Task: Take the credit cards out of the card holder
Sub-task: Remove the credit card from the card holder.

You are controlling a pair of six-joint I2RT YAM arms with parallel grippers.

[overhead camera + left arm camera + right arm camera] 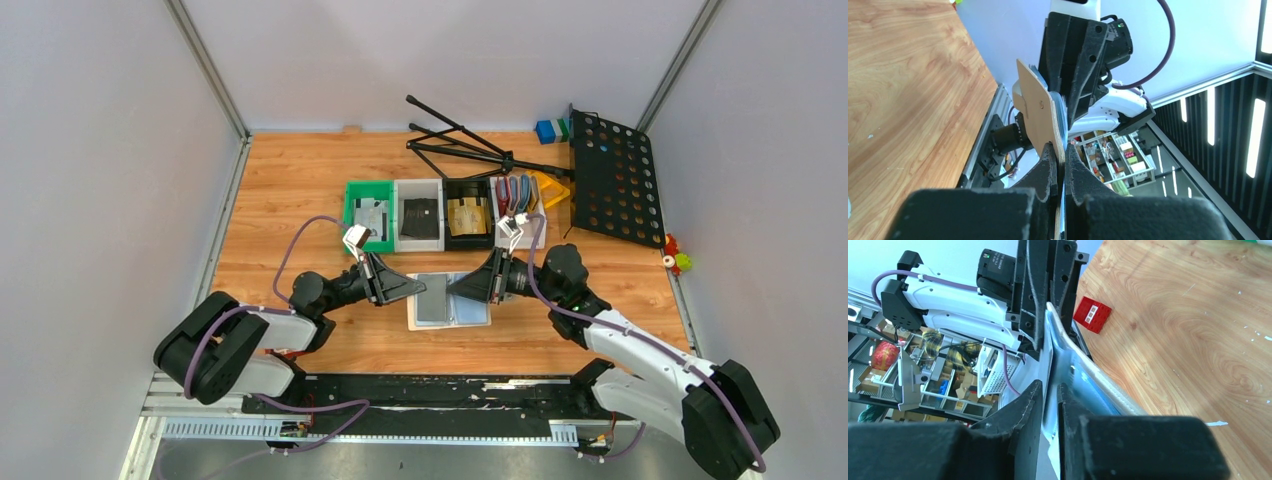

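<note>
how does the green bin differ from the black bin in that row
The green plastic bin holds a flat grey item; the black plastic bin holds a flat tan item. The green bin ends the row on the left; the black bin sits two places to its right. Both are open-topped rectangles of similar size.

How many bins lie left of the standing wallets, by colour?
green bin: 1
white bin: 1
black bin: 1
Total: 3
</note>
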